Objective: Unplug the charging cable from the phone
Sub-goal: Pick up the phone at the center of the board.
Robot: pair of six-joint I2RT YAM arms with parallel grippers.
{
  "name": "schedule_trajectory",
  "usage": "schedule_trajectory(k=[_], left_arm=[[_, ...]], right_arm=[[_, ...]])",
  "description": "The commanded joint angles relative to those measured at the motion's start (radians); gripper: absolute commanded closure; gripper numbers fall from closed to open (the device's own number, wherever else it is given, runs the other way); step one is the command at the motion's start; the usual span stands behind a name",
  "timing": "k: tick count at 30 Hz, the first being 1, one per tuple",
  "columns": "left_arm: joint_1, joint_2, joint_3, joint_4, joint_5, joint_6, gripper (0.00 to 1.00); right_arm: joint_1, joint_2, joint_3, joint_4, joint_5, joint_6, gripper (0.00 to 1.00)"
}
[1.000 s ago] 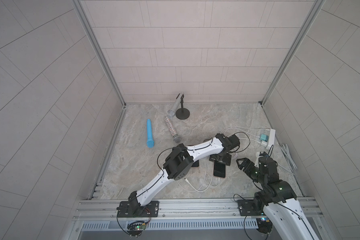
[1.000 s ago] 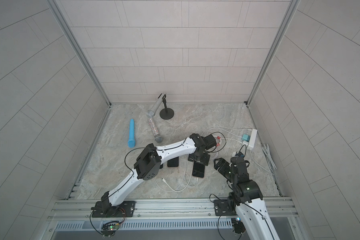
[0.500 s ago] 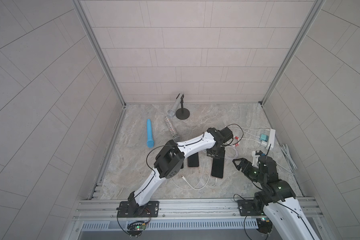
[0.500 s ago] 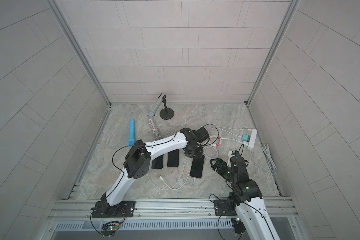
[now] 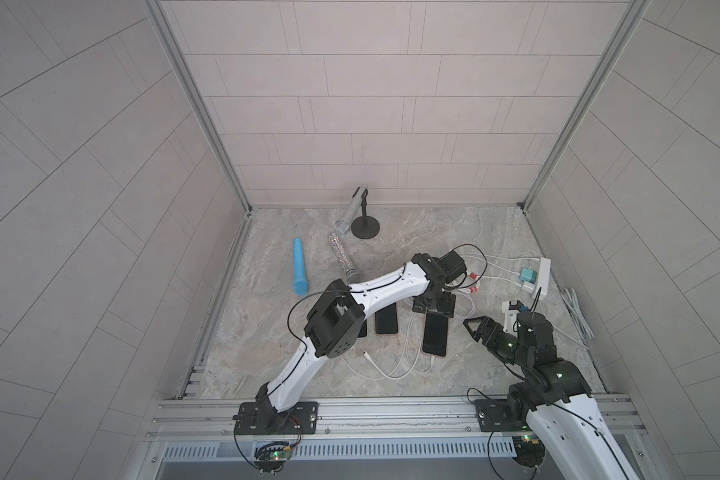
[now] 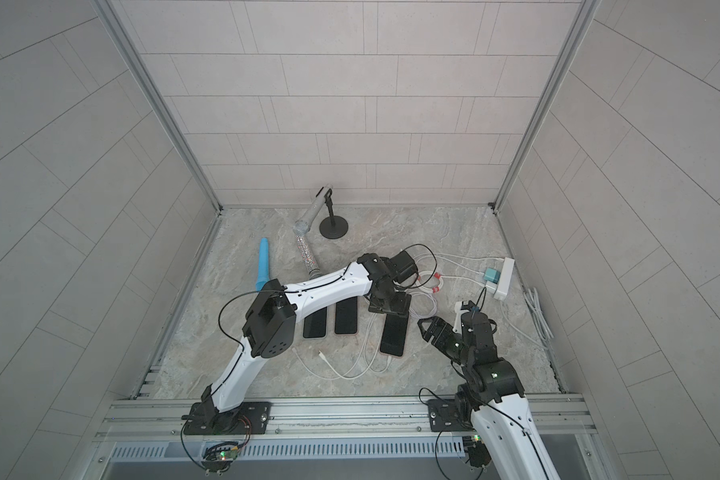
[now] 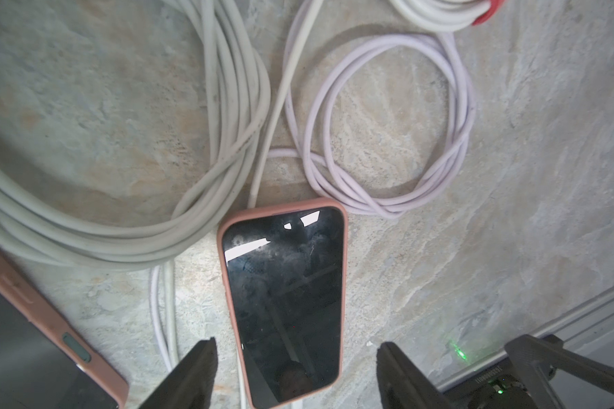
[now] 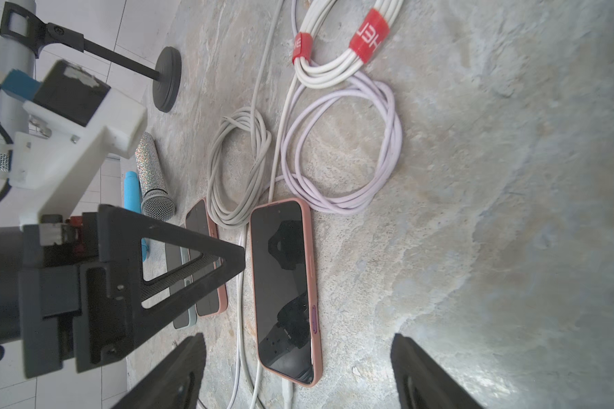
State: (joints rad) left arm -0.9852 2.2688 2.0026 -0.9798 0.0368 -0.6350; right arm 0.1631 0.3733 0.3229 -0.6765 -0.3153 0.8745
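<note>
Not done: white cable (image 8: 287, 391) plugged into pink phone (image 8: 284, 283). Left gripper (image 7: 295, 371) wide apart above phone, holding nothing. Right gripper (image 8: 298, 375) wide apart, empty, near plug. Pull-out left.

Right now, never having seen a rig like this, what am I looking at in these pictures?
Two robot arms are bolted to a rail at the edge of a marble-patterned table. Two pictures look down from overhead. The other two come from cameras on the arms' wrists.

On the table lie a pink-cased phone with a white charging cable plugged into its near end, two more phones, coiled cables, a power strip, microphones and a small stand.

The left arm's fingers are spread either side of the phone's far end. The right arm's fingers are open beside the phone. Nothing is held.
</note>
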Motion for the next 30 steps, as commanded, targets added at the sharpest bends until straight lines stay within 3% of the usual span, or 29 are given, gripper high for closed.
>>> schedule_trajectory(k=[1, 4, 8, 30], left_arm=[[-0.019, 0.037, -0.001, -0.013, -0.003, -0.001, 0.12], [-0.026, 0.067, 0.014, -0.025, -0.010, 0.001, 0.05], [-0.028, 0.100, 0.026, -0.037, -0.032, 0.006, 0.04], [-0.071, 0.229, 0.203, -0.182, -0.208, 0.008, 0.06]], right_arm=[[-0.006, -0.017, -0.018, 0.019, 0.004, -0.003, 0.15], [-0.007, -0.029, -0.022, 0.019, 0.007, 0.003, 0.15], [-0.007, -0.032, -0.027, 0.017, 0.005, 0.004, 0.15], [-0.008, -0.033, -0.065, 0.051, -0.004, 0.022, 0.15]])
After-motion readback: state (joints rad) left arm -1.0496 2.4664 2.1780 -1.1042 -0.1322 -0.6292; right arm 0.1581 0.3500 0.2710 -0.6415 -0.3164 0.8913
